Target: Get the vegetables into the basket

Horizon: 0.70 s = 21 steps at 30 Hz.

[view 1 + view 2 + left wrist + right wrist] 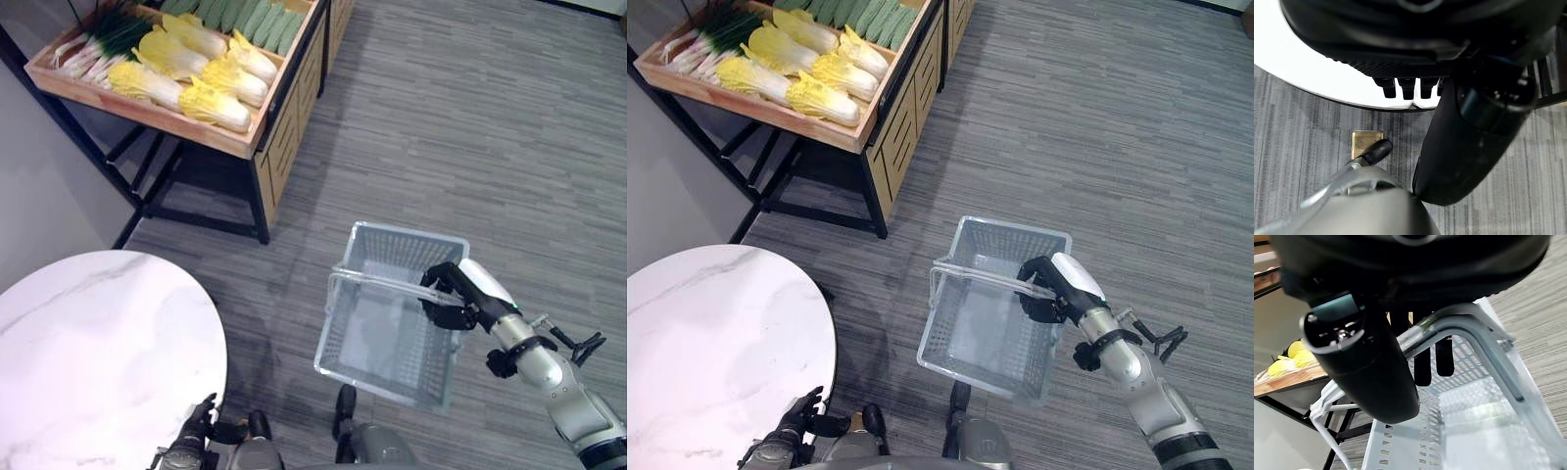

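My right hand [453, 294] is closed around the handle [377, 282] of the basket [392, 338], which hangs over the floor [470, 127] to my right front. To my left, a round table [98, 343] stands close before me, and my left hand [194, 431] sits low at its near edge. Farther ahead on the left stands a shelf [265, 147] carrying a crate [147, 113]. In it lie cabbages [196, 73], with leeks [93, 49] to their left and cucumbers [245, 15] behind them.

Wooden crate [245, 142] – cut off at top edge – far vegetables [245, 15] unclear
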{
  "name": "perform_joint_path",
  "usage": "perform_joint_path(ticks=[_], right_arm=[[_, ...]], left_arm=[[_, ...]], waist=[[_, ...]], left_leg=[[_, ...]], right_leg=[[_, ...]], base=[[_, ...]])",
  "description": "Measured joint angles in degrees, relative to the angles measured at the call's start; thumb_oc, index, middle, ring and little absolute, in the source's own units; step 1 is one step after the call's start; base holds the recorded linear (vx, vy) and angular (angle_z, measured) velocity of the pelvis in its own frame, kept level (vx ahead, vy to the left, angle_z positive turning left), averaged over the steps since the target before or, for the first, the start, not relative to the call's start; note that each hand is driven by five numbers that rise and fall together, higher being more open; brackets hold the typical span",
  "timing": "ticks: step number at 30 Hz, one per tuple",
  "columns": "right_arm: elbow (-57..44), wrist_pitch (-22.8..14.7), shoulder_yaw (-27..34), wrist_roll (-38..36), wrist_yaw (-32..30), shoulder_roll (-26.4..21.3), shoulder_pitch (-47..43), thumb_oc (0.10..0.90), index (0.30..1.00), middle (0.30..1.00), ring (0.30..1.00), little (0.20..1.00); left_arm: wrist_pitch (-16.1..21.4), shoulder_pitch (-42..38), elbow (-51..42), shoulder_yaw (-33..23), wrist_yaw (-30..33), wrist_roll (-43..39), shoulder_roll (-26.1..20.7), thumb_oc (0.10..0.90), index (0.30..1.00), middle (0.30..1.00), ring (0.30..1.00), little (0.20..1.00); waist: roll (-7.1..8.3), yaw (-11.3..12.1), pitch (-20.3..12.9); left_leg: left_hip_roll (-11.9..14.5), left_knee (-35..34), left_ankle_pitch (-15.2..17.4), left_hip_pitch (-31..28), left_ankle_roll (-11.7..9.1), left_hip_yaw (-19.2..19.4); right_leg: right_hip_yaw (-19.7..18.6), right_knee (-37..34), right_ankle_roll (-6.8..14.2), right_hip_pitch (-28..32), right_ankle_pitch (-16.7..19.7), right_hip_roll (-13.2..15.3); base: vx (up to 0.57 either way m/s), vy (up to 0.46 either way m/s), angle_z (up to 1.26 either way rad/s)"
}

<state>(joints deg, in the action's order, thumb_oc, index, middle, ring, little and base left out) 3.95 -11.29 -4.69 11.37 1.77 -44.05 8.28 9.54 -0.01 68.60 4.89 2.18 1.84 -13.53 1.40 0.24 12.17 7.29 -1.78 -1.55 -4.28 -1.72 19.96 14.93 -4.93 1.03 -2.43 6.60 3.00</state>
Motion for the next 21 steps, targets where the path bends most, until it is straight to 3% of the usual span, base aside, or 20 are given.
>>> perform_joint_path(ticks=[4,7,8,9,10,12,13,14,15,16,18,20,21], right_arm=[[0.0,0.0,0.8,-0.1,0.1,-0.4,1.1,0.400,0.300,0.300,0.300,0.300],[-0.1,0.0,0.9,-0.1,0.1,-0.9,0.9,0.400,0.300,0.300,0.300,0.300],[-0.1,-0.1,0.8,-0.3,0.1,-1.0,0.6,0.400,0.300,0.300,0.300,0.300],[0.0,-0.1,0.7,-0.4,0.1,-1.1,0.4,0.400,0.300,0.300,0.300,0.300],[0.1,-0.1,0.7,-0.5,0.1,-1.3,-0.5,0.400,0.300,0.300,0.300,0.300],[0.2,-0.1,0.7,-0.5,0.1,-1.3,-0.9,0.400,0.300,0.300,0.300,0.300],[0.3,-0.1,0.7,-0.5,0.1,-1.3,-1.0,0.400,0.300,0.300,0.300,0.300],[0.3,-0.1,0.5,-0.3,0.3,-1.3,-1.0,0.400,0.300,0.300,0.300,0.300],[0.3,-0.1,0.4,-0.3,0.3,-1.2,-0.5,0.400,0.300,0.300,0.300,0.300],[0.3,-0.1,0.5,-0.3,0.3,-1.2,-0.2,0.400,0.300,0.300,0.300,0.300],[-0.1,-0.2,1.1,-0.2,0.2,0.6,2.1,0.400,0.300,0.300,0.300,0.300],[0.3,-0.1,0.9,0.0,0.3,1.8,2.6,0.400,0.300,0.300,0.300,0.300],[2.3,-0.3,0.8,0.0,0.3,4.4,1.9,0.400,0.300,0.300,0.300,0.300]], left_arm=[[0.1,0.1,0.8,-1.1,0.0,0.3,0.9,0.900,1.000,1.000,1.000,1.000],[0.4,0.0,0.7,-1.8,0.1,0.4,1.0,0.900,1.000,1.000,1.000,1.000],[0.7,-0.1,0.6,-2.8,0.2,-0.4,1.1,0.900,1.000,1.000,1.000,1.000],[1.0,0.0,0.2,-2.6,0.3,-0.8,1.1,0.900,1.000,1.000,1.000,1.000],[1.0,-0.7,0.4,-3.1,0.4,-0.8,1.2,0.900,1.000,1.000,1.000,1.000],[1.5,-0.9,0.4,-3.0,0.4,-1.4,1.4,0.900,1.000,1.000,1.000,1.000],[1.5,-1.0,0.4,-3.0,0.4,-1.5,1.4,0.900,1.000,1.000,1.000,1.000],[1.7,-1.2,0.6,-2.6,0.3,-1.8,1.4,0.900,1.000,1.000,1.000,1.000],[1.5,-0.9,0.9,-2.5,0.3,-1.7,1.4,0.900,1.000,1.000,1.000,1.000],[1.2,-0.2,1.4,-2.2,0.3,-1.7,1.4,0.900,1.000,1.000,1.000,1.000],[0.7,-0.3,1.6,-2.1,0.3,-1.7,0.8,0.900,1.000,1.000,1.000,1.000],[0.7,-0.4,1.0,-1.9,0.2,-1.6,0.2,0.900,1.000,1.000,1.000,1.000],[0.6,-0.2,1.5,-2.1,0.3,-0.8,-0.3,0.900,1.000,1.000,1.000,1.000]], waist=[[-1.01,0.0,-0.6],[-0.95,0.3,-0.6],[0.23,0.9,0.1],[0.53,2.3,0.0],[0.44,1.7,0.1],[0.62,1.4,0.2],[0.73,1.4,0.2],[0.61,2.1,0.2],[-0.18,1.2,0.0],[-0.98,0.1,-0.5],[1.16,-0.5,-0.6],[1.32,-0.2,-0.5],[1.39,1.2,-0.4]], left_leg=[[1.1,6.4,-0.7,0.9,-0.5,-1.1],[1.6,11.8,-0.6,2.5,-1.2,-3.6],[0.8,17.3,0.7,5.4,-2.5,-10.5],[-0.8,14.2,2.3,5.1,-3.6,-15.6],[-0.8,6.8,0.7,7.5,-4.2,-18.9],[-2.6,1.4,-1.4,9.5,-3.9,-22.8],[-2.8,1.3,-1.4,9.7,-3.9,-23.5],[-3.5,-1.6,-2.7,8.7,-2.0,-22.5],[-3.2,-2.9,-3.8,7.1,-0.3,-20.4],[-3.1,-3.3,-5.7,5.8,-0.9,-20.2],[-7.1,-3.3,-4.4,4.7,1.2,-17.5],[-9.3,-3.2,-4.2,4.3,1.5,-17.3],[-9.4,-3.3,-3.6,2.9,2.4,-15.8]], right_leg=[[-0.1,0.0,-0.8,2.2,-1.2,-0.1],[-0.5,0.0,-1.6,3.3,-1.7,-0.1],[-2.3,0.0,-3.0,3.9,-2.2,0.0],[-3.9,0.0,-3.2,3.6,-2.2,0.2],[-4.9,0.0,-2.5,3.4,-2.8,-0.3],[-6.9,0.0,-2.7,3.8,-3.7,-0.8],[-7.2,0.0,-2.6,3.8,-3.7,-0.8],[-9.4,0.0,-0.8,4.4,-3.3,-0.9],[-9.9,0.0,-0.4,5.8,-3.8,-1.2],[-10.6,-0.1,0.6,6.7,-4.7,-1.4],[-11.4,0.0,2.7,7.0,-5.1,3.0],[-10.8,0.0,4.1,7.0,-4.4,5.1],[-11.5,0.0,4.5,7.8,-4.1,5.4]], base=[[0.03,-0.212,0.00],[0.05,-0.076,-0.10],[0.06,-0.053,-0.47],[0.07,-0.024,-0.68],[0.16,-0.002,-0.73],[0.19,0.094,-0.42],[0.13,0.153,-0.67],[0.10,0.145,-0.74],[0.10,0.193,-0.84],[0.09,0.194,-0.48],[0.06,0.207,-0.38],[0.06,0.270,-0.21],[0.06,0.218,-0.38]])
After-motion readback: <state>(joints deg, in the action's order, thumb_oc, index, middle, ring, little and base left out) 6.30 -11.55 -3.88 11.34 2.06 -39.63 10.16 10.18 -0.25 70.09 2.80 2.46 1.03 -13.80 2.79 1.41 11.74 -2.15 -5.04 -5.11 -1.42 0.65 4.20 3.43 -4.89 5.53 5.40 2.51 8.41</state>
